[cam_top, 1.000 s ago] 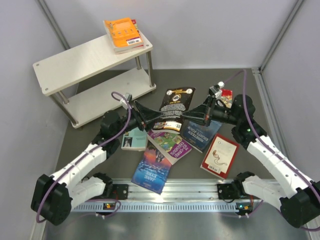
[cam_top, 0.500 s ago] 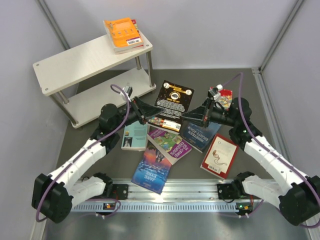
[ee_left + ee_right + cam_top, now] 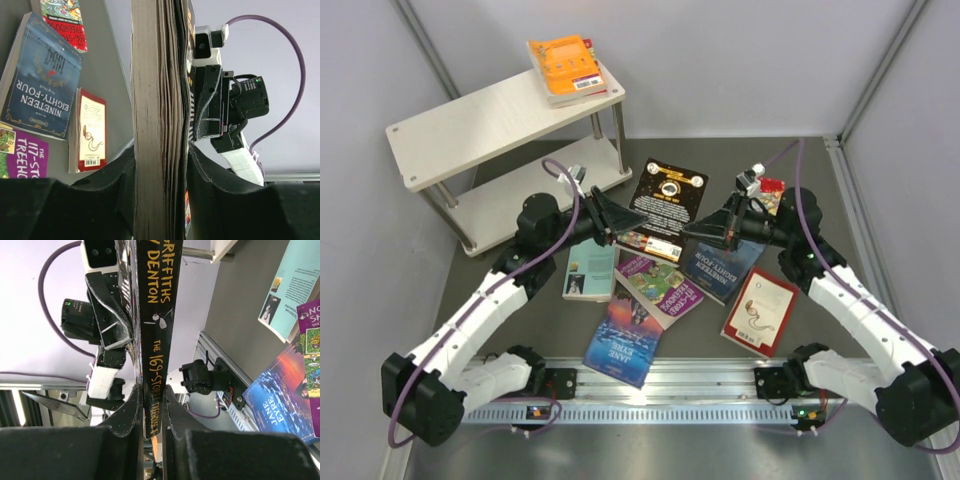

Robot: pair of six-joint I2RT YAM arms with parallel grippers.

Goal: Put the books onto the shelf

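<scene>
Now the black book (image 3: 665, 203) is held up off the worktop (image 3: 720, 160) from both sides. The left fingers (image 3: 117, 177) are closed on its page edge and the right fingers (image 3: 127, 415) on its spine. A second ago the left fingers were spread wider and set lower against the book. Since then they have been clamped onto it, and the book has been tilted and shifted a little towards the shelf (image 3: 500, 125). A handover from the right arm to the left appears to have been begun.

An orange book (image 3: 564, 66) lies at the far end of the top board. Six more books are scattered on the dark grey worktop, between the arms and beside the right one. The worktop is enclosed by pale grey walls, and a metal rail (image 3: 660, 378) is fixed along its near edge.
</scene>
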